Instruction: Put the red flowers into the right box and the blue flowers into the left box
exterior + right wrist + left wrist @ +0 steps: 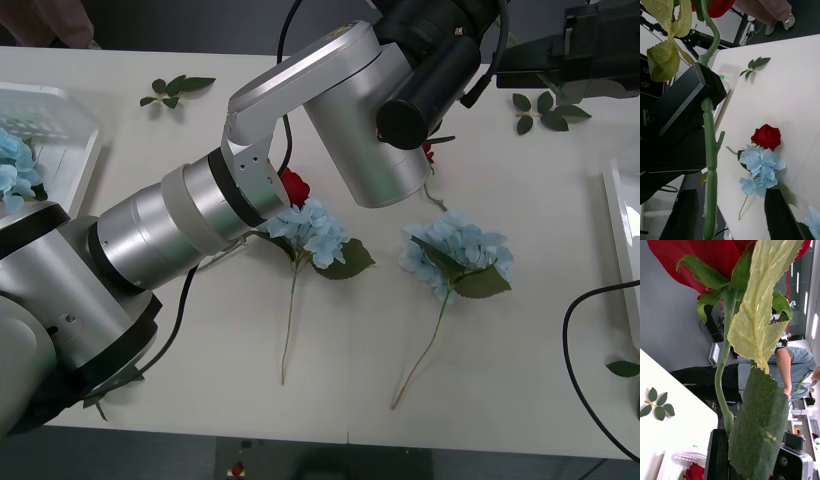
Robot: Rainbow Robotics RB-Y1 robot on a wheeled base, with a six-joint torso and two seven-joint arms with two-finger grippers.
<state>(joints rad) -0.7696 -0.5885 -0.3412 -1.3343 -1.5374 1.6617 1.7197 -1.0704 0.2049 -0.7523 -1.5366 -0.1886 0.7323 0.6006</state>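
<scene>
- I'm seeing the left box (70, 130) at the table's far left corner, with one blue flower (14, 165) lying in it, bloom against the near rim.
- I'm seeing the right box (618, 225) at the table's right edge, just its rim in the front view. The left wrist view is showing one rose (694, 471) lying in it.
- The left arm (200, 215) is reaching across the table toward the far right.
- The left gripper (696, 93) is clamping the stem of a held rose (720, 363), black fingers closed on it below the bloom. That rose is up in the air beyond the far right of the table, not in either box.
- The right gripper (733, 219) is sitting at the same stem, lower down. Its fingers are spread wide, and the stem is running between them, close by one finger. I can't tell if it's touching that finger.
- Two more blue blooms are lying loose mid-table, stems pointing toward me: the left hydrangea (312, 232) and the right hydrangea (455, 255), near each other but apart.
- A table rose (294, 186) is lying against the far side of the left hydrangea, touching it, partly under the arm.
- A bit of red (428, 152) is peeking out under the left wrist. I can't tell more.
- Loose leaf sprigs are lying at far left (175, 90), far right (545, 108) and near right (622, 368).
</scene>
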